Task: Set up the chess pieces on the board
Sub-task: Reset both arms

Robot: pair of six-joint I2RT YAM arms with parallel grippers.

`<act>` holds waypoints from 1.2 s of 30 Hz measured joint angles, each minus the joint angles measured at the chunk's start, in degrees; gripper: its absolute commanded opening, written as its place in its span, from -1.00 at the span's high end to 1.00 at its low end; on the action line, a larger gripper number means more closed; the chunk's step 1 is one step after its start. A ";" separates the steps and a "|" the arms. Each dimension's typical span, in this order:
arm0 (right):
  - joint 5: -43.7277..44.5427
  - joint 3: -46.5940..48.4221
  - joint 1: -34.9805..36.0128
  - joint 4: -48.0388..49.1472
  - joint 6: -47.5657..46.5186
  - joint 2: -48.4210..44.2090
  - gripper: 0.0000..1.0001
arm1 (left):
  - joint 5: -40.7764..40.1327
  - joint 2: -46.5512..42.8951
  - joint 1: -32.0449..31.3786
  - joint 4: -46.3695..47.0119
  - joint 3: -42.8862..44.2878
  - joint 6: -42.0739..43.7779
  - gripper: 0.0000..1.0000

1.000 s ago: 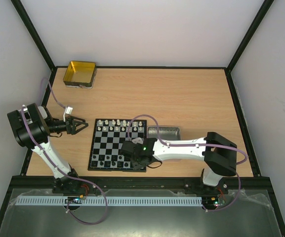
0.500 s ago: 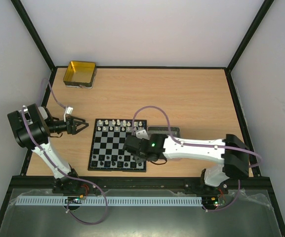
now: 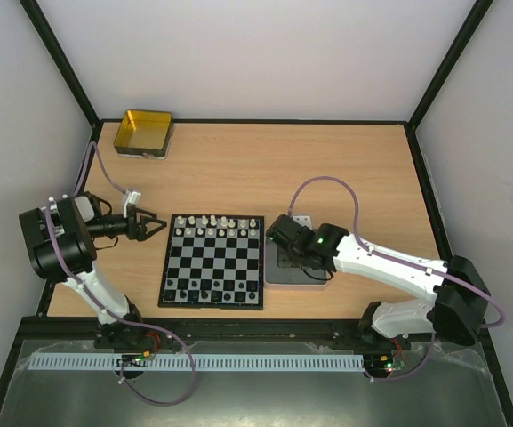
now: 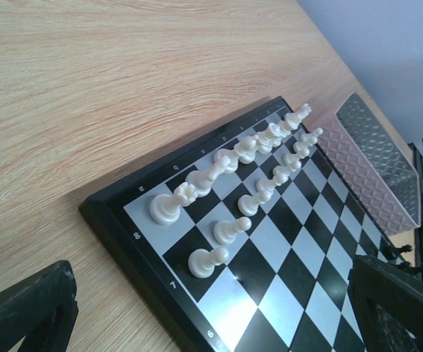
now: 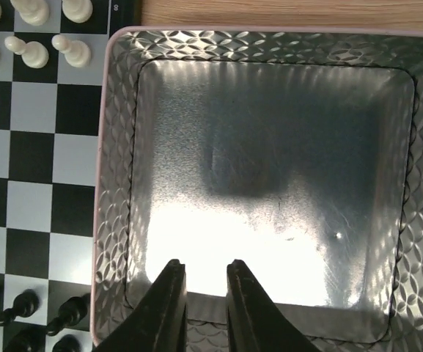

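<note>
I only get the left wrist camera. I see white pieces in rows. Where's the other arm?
Observer: The right gripper hangs over the silver tray, just right of the board.
Child: Is it carrying a piece?
Observer: No. Its fingers are nearly together, with nothing between them.
Child: Any pieces in the tray?
Observer: None that I can see. Its floor looks bare in the right wrist view.
</note>
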 measured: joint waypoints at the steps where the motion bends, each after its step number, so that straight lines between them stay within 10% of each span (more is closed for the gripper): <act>1: -0.22 -0.42 -0.46 0.31 -0.17 0.00 0.69 | -0.26 -0.31 -0.13 1.16 -0.28 -1.07 -0.99; 17: 5.01 1.38 -2.23 1.75 -4.35 -6.60 -0.70 | -18.95 -23.85 -10.10 7.23 0.26 -14.71 -0.99; 27: 3.56 3.76 -2.21 5.84 -8.92 -5.73 -0.74 | -28.57 -42.69 -28.81 0.50 -1.25 -21.99 -0.99; 36: 1.90 3.76 -2.21 5.09 -15.04 -8.22 -0.75 | -31.36 -43.15 -31.34 0.55 -1.29 -27.08 -0.98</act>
